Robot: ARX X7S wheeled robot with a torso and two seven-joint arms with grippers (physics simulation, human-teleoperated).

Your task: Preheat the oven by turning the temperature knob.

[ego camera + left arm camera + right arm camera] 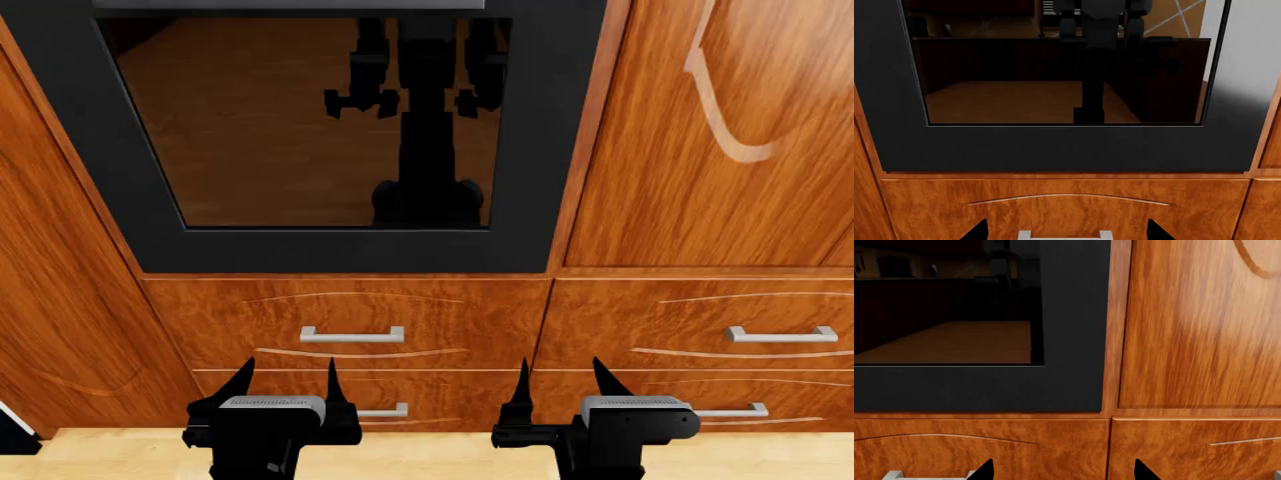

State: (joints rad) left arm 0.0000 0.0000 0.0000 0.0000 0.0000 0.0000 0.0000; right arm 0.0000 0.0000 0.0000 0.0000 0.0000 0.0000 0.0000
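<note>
The oven (334, 250) is set into the wooden cabinet front, above the drawers (350, 320), its dark glass reflecting the robot. Both tools hang low before the drawers, touching nothing: the left tool (286, 375) with its fingers apart, the right tool (561, 375) likewise apart. No temperature knob shows in any view.

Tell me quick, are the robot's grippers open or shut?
Left gripper: open, holding nothing, low in front of the drawers.
Right gripper: open, holding nothing, also apart from the oven.
</note>
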